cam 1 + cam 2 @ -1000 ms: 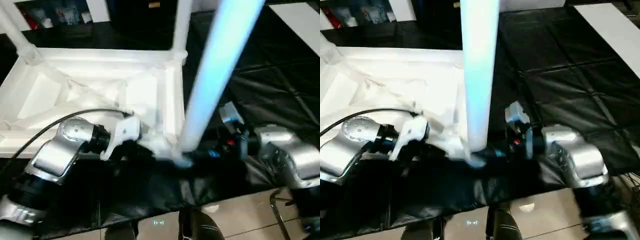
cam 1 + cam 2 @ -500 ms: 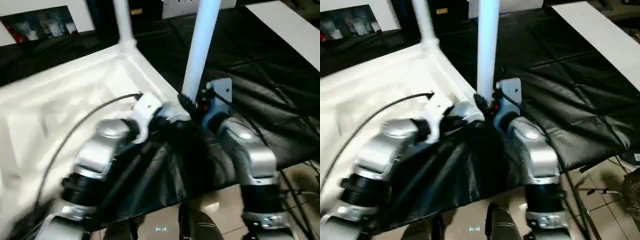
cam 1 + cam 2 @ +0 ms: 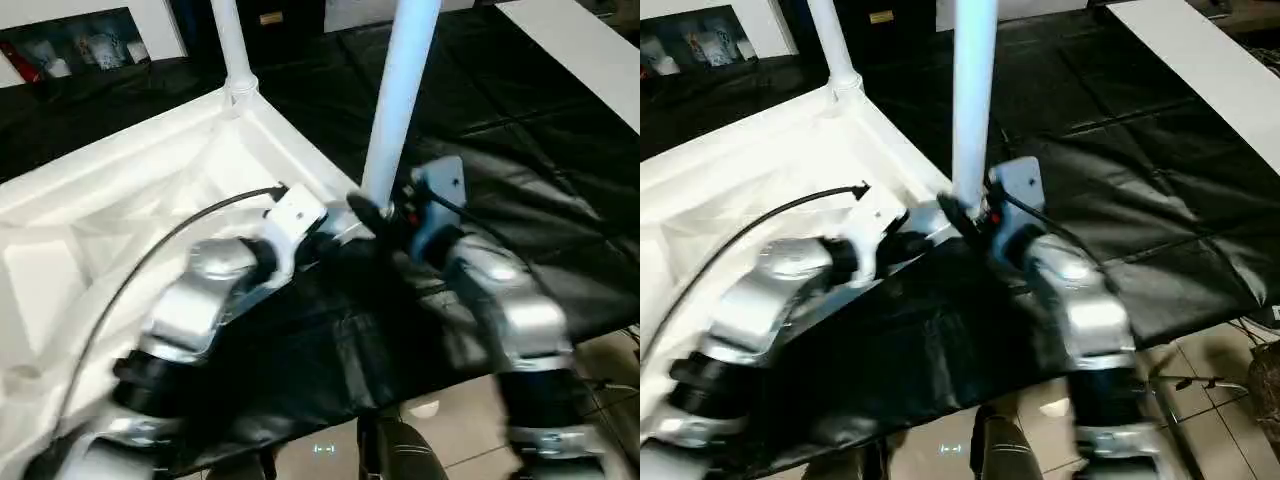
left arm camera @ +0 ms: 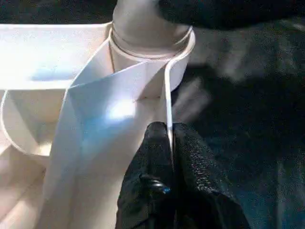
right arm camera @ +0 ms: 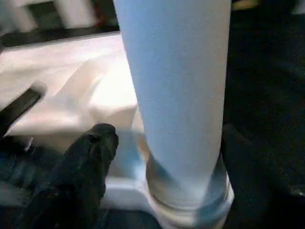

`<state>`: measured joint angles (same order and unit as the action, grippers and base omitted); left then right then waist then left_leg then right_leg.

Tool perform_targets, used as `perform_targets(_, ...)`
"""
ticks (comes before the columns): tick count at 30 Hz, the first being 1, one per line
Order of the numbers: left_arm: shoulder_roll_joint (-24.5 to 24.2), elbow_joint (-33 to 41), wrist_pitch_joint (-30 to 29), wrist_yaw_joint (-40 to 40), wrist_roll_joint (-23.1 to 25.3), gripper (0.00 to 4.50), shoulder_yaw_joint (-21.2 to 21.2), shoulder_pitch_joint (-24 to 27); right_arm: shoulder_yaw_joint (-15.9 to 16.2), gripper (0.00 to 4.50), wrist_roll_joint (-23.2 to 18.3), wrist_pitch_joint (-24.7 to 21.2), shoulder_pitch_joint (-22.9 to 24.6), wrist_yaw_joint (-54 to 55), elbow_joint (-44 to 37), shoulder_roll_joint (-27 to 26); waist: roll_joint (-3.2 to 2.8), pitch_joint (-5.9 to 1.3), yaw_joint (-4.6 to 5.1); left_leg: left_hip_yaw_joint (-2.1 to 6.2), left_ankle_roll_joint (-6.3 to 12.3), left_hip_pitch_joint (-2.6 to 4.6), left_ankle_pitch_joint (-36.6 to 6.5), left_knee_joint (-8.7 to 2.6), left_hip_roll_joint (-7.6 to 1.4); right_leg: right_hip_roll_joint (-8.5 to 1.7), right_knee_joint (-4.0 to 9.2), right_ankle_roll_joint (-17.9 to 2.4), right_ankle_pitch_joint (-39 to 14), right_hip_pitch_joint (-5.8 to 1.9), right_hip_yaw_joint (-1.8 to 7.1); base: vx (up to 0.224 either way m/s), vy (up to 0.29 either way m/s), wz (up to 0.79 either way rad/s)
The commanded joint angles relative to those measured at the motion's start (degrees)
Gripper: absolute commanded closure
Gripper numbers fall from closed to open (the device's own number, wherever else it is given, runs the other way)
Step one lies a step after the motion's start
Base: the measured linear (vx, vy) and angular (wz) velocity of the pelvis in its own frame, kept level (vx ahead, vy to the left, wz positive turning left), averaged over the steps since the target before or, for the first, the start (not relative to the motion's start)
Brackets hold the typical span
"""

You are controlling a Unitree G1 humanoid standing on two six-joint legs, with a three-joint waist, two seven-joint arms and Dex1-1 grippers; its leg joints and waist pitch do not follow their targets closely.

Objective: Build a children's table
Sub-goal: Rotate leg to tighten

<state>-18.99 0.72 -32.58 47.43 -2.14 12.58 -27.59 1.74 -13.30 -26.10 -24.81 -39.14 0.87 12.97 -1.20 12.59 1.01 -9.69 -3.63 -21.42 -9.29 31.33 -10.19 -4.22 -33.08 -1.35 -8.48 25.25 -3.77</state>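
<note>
On black mat [image 3: 520, 150], the children's table top [image 3: 120, 230] is lying upside down, ribbed underside up, w/ 2 legs standing in view: far leg [image 3: 232, 45] in the far corner socket, near leg [image 3: 398, 100] rising from the near corner socket [image 4: 150, 52] between both grippers.

What's changing vs 1 sec ago: the whole top is now sitting turned on the mat, so the near corner is pointing to the robot's right instead of lying square to it, and both forearms have swung in from the sides. Right gripper [image 5: 157, 157] is looking looser than half a sec ago: its fingers are standing spread, 1 on each side of the leg base, w/ a visible gap btw the left-hand finger [image 5: 88, 157] and the tube. Judging from that, the leg is prob. seated and the right gripper is letting go, but how deep it's sitting in the socket can't be told.

Left gripper [image 4: 170, 143] is pinching the thin rim of the top just beside that socket, fingers pressed together on the edge, steadying the piece. Both silver forearms are angling inward, wrists meeting at the corner.
</note>
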Motion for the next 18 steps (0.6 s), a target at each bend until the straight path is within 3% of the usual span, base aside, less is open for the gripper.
perform_targets(1, -1.71, -0.27, 2.72, 5.81, -1.22, 4.5, 2.17, 1.4, 2.54, 0.7, -2.16, -0.46, 0.6, -6.87, -0.55, 1.42, 0.81, -4.52, -0.34, 0.43, 8.16, -0.07, -5.66, -2.44, -1.79, -3.6, 3.41, -12.26, -12.83, -4.14, 3.08, 0.0, 0.0, 0.0)
perform_targets(6, -7.23, -0.36, 6.95, 15.23, -2.97, 4.5, 3.95, 1.92, 3.46, 0.24, -5.2, -0.27, 0.22, -19.13, -0.56, 7.93, 0.65, -4.86, -0.61, 0.38, 11.03, 0.04, -2.66, -2.12, -2.1, -3.5, 2.37, -15.86, -5.78, -4.17, 3.01, 0.0, 0.0, 0.0)
perform_targets(9, -11.17, -1.09, 10.37, 21.49, -3.75, 4.5, 5.62, 1.84, 5.31, 0.11, -7.44, -0.72, -0.18, -27.76, -0.33, 12.59, 0.72, -4.79, -1.16, 0.37, 11.86, 0.19, -2.24, -2.1, -2.31, -3.48, 2.31, -16.58, -5.56, -3.92, 2.97, 0.0, 0.0, 0.0)
perform_targets(13, -13.42, -1.85, 12.86, 25.83, -4.11, 4.5, 6.83, 1.72, 6.77, 0.11, -8.57, -0.86, -0.56, -33.64, 0.05, 15.05, 0.74, -4.71, -2.01, 0.24, 10.79, 0.35, -3.84, -2.16, -2.52, -3.7, 2.41, -16.58, -8.4, -3.8, 3.07, 0.0, 0.0, 0.0)
perform_targets(15, -15.06, -2.02, 14.0, 30.66, -5.2, 4.5, 7.9, 1.41, 9.01, 0.11, -9.8, -0.42, -0.54, -40.96, 0.05, 17.66, 0.83, -4.71, -2.31, 0.19, 10.42, 0.37, -4.33, -2.17, -2.64, -3.81, 2.43, -16.59, -9.02, -3.76, 3.14, 0.0, 0.0, 0.0)
perform_targets(18, -15.93, -2.48, 15.37, 33.7, -5.6, 4.5, 8.97, 0.94, 10.1, 0.44, -10.53, 0.37, -0.66, -44.29, 0.49, 18.45, 0.81, -4.85, -3.08, 0.07, 10.23, 0.41, -4.12, -2.06, -2.69, -3.92, 2.34, -16.77, -9.19, -3.68, 3.24, 0.0, 0.0, 0.0)
